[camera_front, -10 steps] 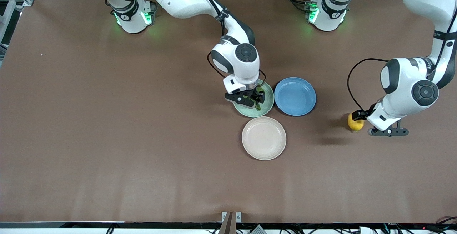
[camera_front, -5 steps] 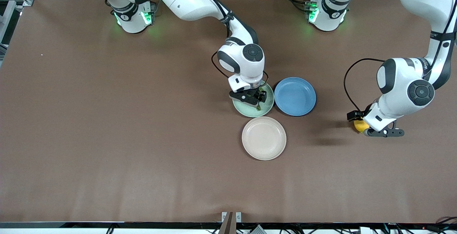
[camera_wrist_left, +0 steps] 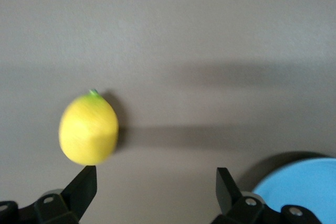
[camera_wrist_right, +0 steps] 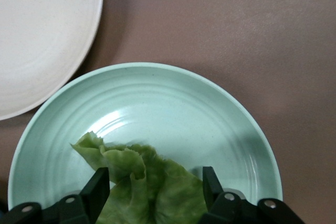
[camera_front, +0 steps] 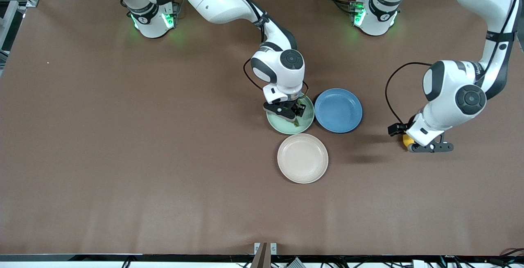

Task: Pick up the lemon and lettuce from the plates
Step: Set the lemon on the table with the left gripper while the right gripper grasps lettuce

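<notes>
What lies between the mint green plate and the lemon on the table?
The blue plate, beside the mint green plate, then bare tabletop up to the lemon, in the front view.

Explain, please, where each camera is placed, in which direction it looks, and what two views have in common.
Front view: high across the table, facing both arm bases; shows both arms, mint plate, cream plate, blue plate.
Left wrist view: on the left arm, looking down at the lemon on the table; left gripper open.
Right wrist view: on the right arm, looking down at the lettuce in the mint plate; right gripper astride the leaf.
Shared: front and right wrist views both show the mint and cream plates.
</notes>
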Robot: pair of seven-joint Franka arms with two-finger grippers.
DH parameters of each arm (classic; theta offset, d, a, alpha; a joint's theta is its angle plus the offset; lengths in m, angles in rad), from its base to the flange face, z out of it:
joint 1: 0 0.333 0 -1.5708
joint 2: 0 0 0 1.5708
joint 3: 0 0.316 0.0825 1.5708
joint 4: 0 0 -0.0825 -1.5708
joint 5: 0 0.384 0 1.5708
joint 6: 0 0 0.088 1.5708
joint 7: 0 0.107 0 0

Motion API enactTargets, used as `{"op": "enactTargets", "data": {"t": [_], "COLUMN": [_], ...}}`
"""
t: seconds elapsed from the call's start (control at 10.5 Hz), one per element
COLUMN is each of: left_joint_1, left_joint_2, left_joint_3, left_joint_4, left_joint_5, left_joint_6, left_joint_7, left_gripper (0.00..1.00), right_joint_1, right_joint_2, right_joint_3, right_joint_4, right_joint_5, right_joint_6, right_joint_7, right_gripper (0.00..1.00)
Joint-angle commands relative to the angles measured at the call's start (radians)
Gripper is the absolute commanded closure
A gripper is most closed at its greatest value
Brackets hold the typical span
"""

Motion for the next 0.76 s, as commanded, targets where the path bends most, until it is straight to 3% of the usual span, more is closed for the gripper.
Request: {"op": "enactTargets", "data": {"t": [0.0, 0.19, 0.38, 0.67], "left_joint_1": [0.012, 0.012, 0.01, 0.009], "left_joint_2": [-0.163, -0.234, -0.265, -0.266], "left_joint_3": [-0.018, -0.023, -0.05, -0.081], "left_joint_4": [-0.198, -0.318, -0.335, -0.309], "left_joint_5": [-0.053, -0.097, -0.098, -0.095], "left_joint_6": [0.089, 0.2, 0.2, 0.197], "left_joint_7": [-0.028, -0.028, -0.072, -0.087], "left_gripper": [0.0, 0.0, 0.0, 0.0], "right_joint_1": [0.012, 0.014, 0.012, 0.002], "right_joint_2": [0.021, 0.019, 0.012, -0.011], "right_joint_3": [-0.012, -0.012, -0.013, -0.016], "right_joint_4": [0.034, 0.034, 0.036, 0.037], "right_joint_5": [-0.022, -0.047, -0.048, -0.051], "right_joint_6": [-0.006, -0.012, -0.019, -0.047], "right_joint_7": [0.039, 0.039, 0.037, 0.002], "right_gripper": [0.52, 0.78, 0.97, 1.0]}}
